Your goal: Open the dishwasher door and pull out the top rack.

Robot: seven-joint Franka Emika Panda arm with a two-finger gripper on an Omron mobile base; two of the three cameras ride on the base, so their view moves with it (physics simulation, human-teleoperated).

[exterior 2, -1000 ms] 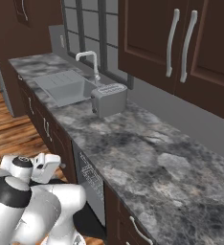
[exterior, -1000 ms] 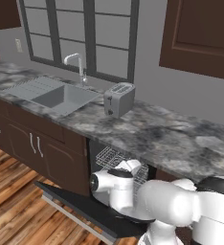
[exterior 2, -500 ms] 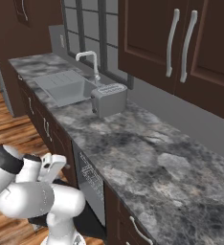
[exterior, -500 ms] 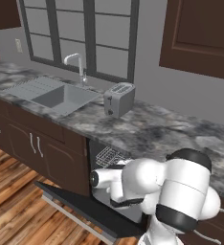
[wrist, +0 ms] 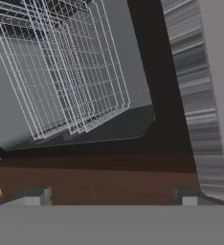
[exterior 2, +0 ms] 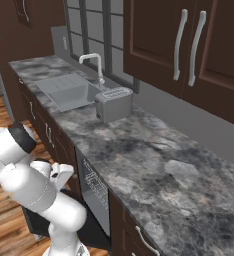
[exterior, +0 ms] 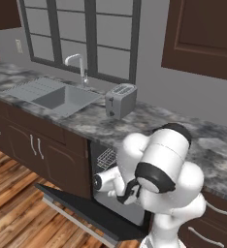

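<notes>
The end effector [wrist: 111, 197] has its fingertips [wrist: 37, 195] set apart, gripping nothing; it faces the rack [wrist: 61, 67], which sits inside the dishwasher below the worktop [exterior: 149, 121]; the door [exterior: 86, 210] lies folded down, open. The rack looks light and stiff, thin wire on runners; I judge its front edge wire the best hold, pulled straight outward; thin wire may slip between fingers.

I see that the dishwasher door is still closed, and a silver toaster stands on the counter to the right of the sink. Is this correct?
Not quite. The dishwasher door is open, folded down nearly flat in front of the machine, as the left base view shows; the top rack shows in the opening. The rest holds: the silver toaster stands on the counter to the right of the sink.
</notes>
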